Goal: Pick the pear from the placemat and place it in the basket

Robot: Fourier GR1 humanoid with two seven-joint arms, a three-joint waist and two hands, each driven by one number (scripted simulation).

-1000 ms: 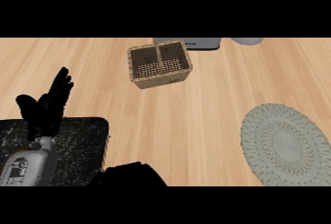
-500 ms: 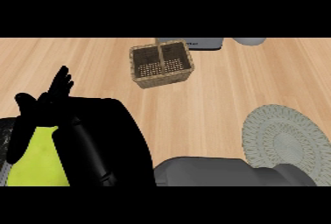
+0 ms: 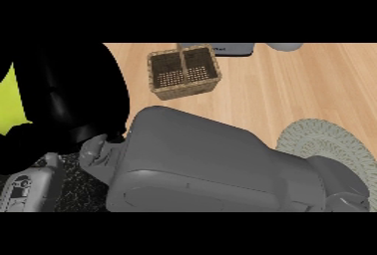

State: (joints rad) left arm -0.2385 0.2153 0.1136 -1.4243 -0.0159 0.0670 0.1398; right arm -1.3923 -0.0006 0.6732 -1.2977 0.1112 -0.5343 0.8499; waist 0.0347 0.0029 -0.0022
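We see the right forearm point(image 3: 213, 169) filling the middle of the view as a broad grey bulk. It runs from the lower right up toward the left and sits very near the camera. At its end the right hand point(image 3: 74, 89) shows only as a large black mass over the upper left. From this shape we cannot tell whether that hand is spread, closed or clamped on anything. The pear point(image 3: 13, 102) appears as a yellow-green patch at the left edge, pressed against the black mass and mostly hidden by it. In the view it lies well left of the basket point(image 3: 184, 72) and on the opposite side from the placemat point(image 3: 324, 142). The basket is a woven box with 2 compartments, standing on the wooden bench point(image 3: 294, 84) near the top. The round, pale green placemat lies at the right, its left part covered by the forearm. At the lower left the left forearm point(image 3: 26, 188) comes in from the bottom edge over a dark speckled slab point(image 3: 74, 191). The left hand point(image 3: 33, 147) above it merges into the black, so we cannot tell its state. 2 grey things, a dark grey one point(image 3: 232, 48) and a pale grey one point(image 3: 285, 46), sit cut off at the top edge behind the basket.
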